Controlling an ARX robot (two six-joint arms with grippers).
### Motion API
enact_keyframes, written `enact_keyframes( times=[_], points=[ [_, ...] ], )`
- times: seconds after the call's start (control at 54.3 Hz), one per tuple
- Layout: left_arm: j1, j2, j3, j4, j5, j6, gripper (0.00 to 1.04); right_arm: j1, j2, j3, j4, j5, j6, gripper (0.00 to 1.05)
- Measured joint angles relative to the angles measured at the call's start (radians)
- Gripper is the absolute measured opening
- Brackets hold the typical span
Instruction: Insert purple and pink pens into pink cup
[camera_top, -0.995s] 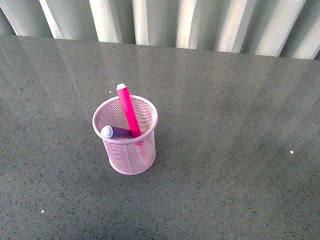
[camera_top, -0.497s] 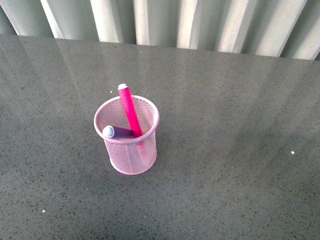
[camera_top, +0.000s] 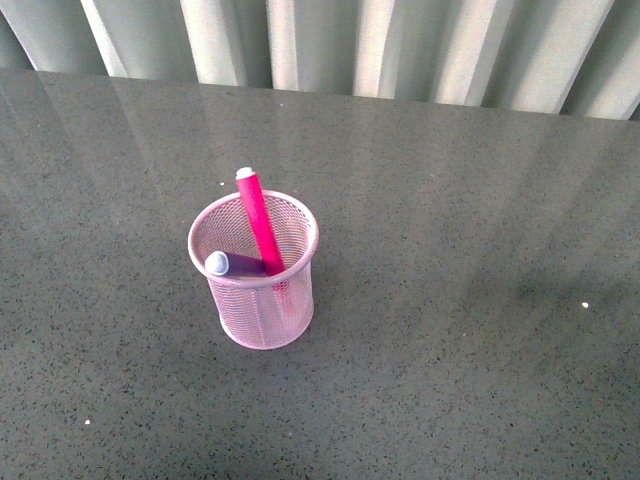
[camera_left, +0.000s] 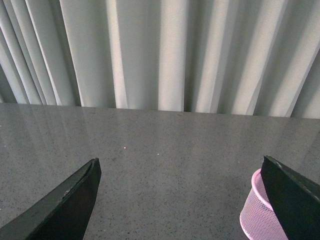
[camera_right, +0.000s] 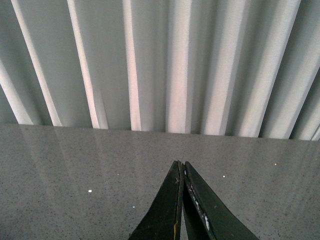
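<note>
- Right, on my front feed I see the pale pink wire-mesh cylindrical cup (camera_top: 254, 285) standing upright on the dark grey speckled tabletop (camera_top: 470, 300), and I'll place everything else from it.
- The hot pink thick marker pen (camera_top: 260, 225) sits inside that cup, leaning toward the far side of the rim, its pale capped tip sticking well above the rim.
- The dark purple marker pen with a white end (camera_top: 228, 264) is in the cup too, lying low against the near-left part of the rim, white end just at rim height, touching the pink pen where they cross.
- Behind the cup, past the table's far edge, hangs a pleated pale grey curtain (camera_top: 330, 45).
- Neither arm shows on the front feed.
- On my left wrist feed the left gripper (camera_left: 182, 200) has its two dark fingers (camera_left: 70, 200) spread wide apart with nothing between them; the cup's mesh wall (camera_left: 257, 215) shows just beside one finger, partly hidden by it.
- On my right wrist feed the right gripper (camera_right: 182, 172) has its dark fingers (camera_right: 167, 207) pressed together tip to tip, holding nothing; the cup is out of that view.
</note>
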Motion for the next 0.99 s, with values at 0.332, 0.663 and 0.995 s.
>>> enact_keyframes(
  times=[0.332,0.663,0.995],
  points=[
    [0.0,0.0,0.0,0.0,0.0,0.0,0.98,0.0,-0.175,-0.001,-0.163,0.0,0.002,0.03],
    [0.0,0.0,0.0,0.0,0.0,0.0,0.98,0.0,-0.332,-0.001,-0.317,0.0,0.002,0.03],
    [0.0,0.0,0.0,0.0,0.0,0.0,0.98,0.0,-0.416,-0.001,-0.401,0.0,0.003,0.03]
  ],
)
